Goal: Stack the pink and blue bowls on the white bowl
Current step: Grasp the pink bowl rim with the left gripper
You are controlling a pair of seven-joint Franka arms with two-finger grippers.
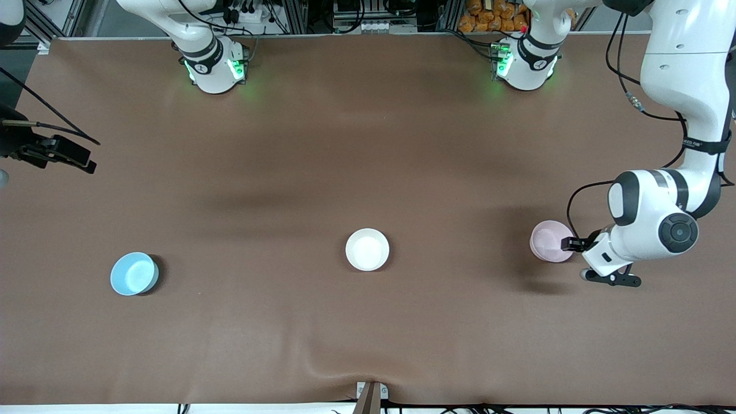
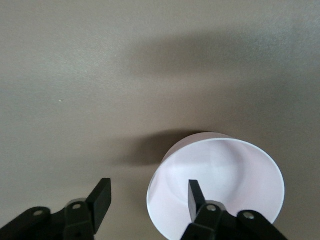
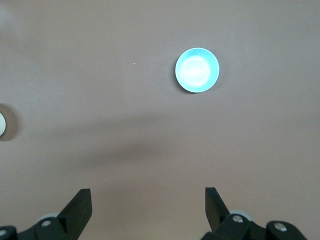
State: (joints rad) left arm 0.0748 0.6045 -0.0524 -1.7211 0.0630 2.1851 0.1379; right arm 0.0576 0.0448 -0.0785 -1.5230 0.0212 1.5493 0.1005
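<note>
The pink bowl [image 1: 551,241] sits toward the left arm's end of the table [image 1: 368,144]. The left gripper [image 2: 147,197] straddles its rim, fingers apart, one inside. The white bowl [image 1: 367,249] stands mid-table and the blue bowl [image 1: 134,274] toward the right arm's end, well apart, nothing between. The right gripper [image 3: 148,206] waits high, fingers spread.

Even overhead light, soft shadows on the table [image 1: 368,144], sharp front view.
</note>
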